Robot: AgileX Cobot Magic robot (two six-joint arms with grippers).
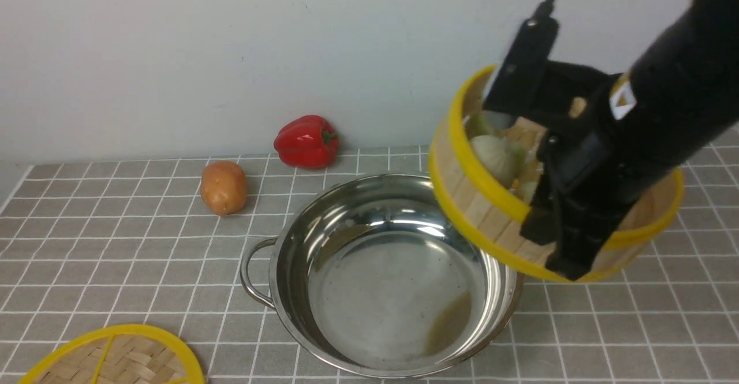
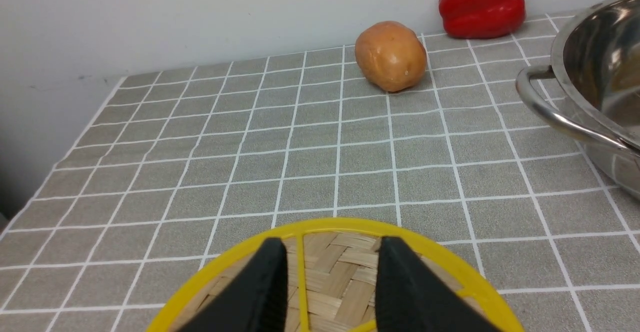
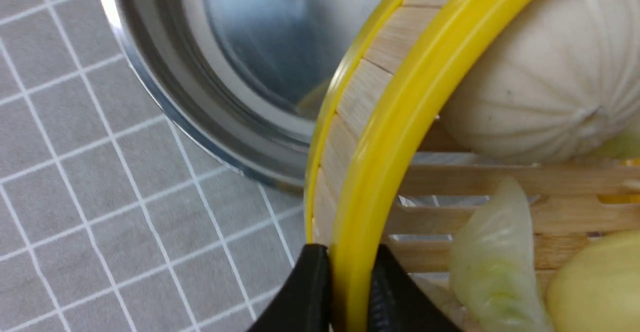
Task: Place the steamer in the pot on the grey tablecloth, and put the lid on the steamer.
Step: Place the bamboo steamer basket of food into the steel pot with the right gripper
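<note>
My right gripper (image 1: pixel 563 257) is shut on the near wall of the steamer (image 1: pixel 479 199), one finger inside the yellow rim and one outside. The steamer hangs tilted in the air over the right rim of the pot (image 1: pixel 387 291). In the right wrist view my right gripper (image 3: pixel 349 252) pinches the steamer's rim (image 3: pixel 380 122) and the pot (image 3: pixel 240 62) lies below. The pot stands bare inside on the grey tablecloth (image 1: pixel 115 245). The lid (image 1: pixel 115 361) lies flat at the front left. My left gripper (image 2: pixel 331 244) hovers over the lid (image 2: pixel 330 272), open.
Inside the steamer lie a white bun (image 3: pixel 540 82) and a pale dumpling (image 3: pixel 495 252). A potato (image 1: pixel 223 186) and a red bell pepper (image 1: pixel 306 141) sit on the cloth behind the pot, near the wall. The pot's looped handle (image 2: pixel 555 117) points toward the lid.
</note>
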